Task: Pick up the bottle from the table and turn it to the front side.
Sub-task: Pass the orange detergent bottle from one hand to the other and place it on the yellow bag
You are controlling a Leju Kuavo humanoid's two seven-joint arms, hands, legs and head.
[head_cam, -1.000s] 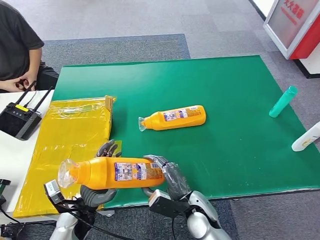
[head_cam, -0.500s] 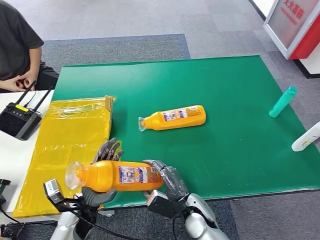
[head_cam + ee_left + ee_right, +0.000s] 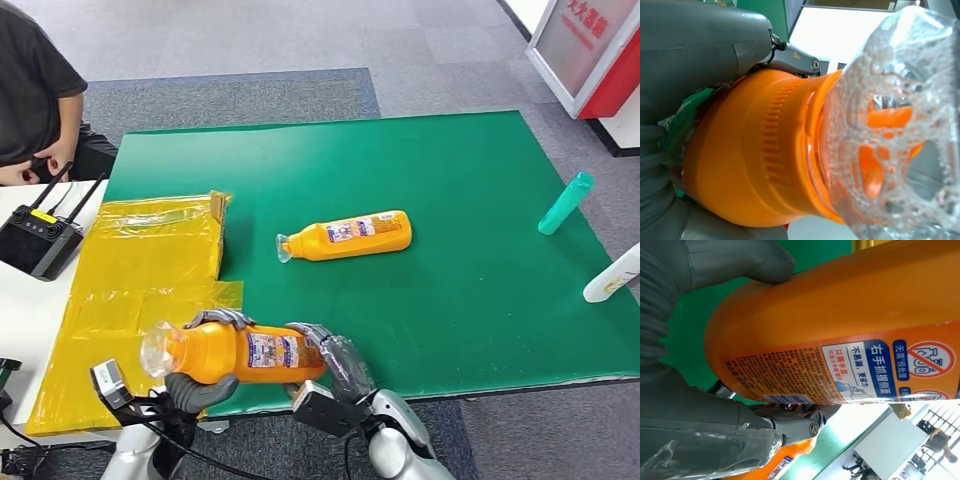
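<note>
From the head view, an orange bottle [image 3: 241, 352] lies sideways in the air above the near edge of the green mat [image 3: 468, 300], its clear cap [image 3: 160, 350] pointing to the robot's left. The left hand [image 3: 198, 382] grips it near the neck, fingers curled over the top and thumb beneath; the right hand [image 3: 340, 365] wraps the base end. A second bottle [image 3: 346, 236] lies on the mat farther out, well apart from both hands. A yellow bag [image 3: 136, 280] covers the left part of the table, a black remote [image 3: 38, 238] sits beside it, and a teal tube [image 3: 566, 203] lies at the far right. In the left wrist view, the hand [image 3: 696, 50] closes around the bottle's [image 3: 753, 155] ribbed shoulder just behind the cap [image 3: 893, 125]. In the right wrist view, the thumb [image 3: 742, 262] presses the bottle's [image 3: 851, 315] rounded base, label showing.
</note>
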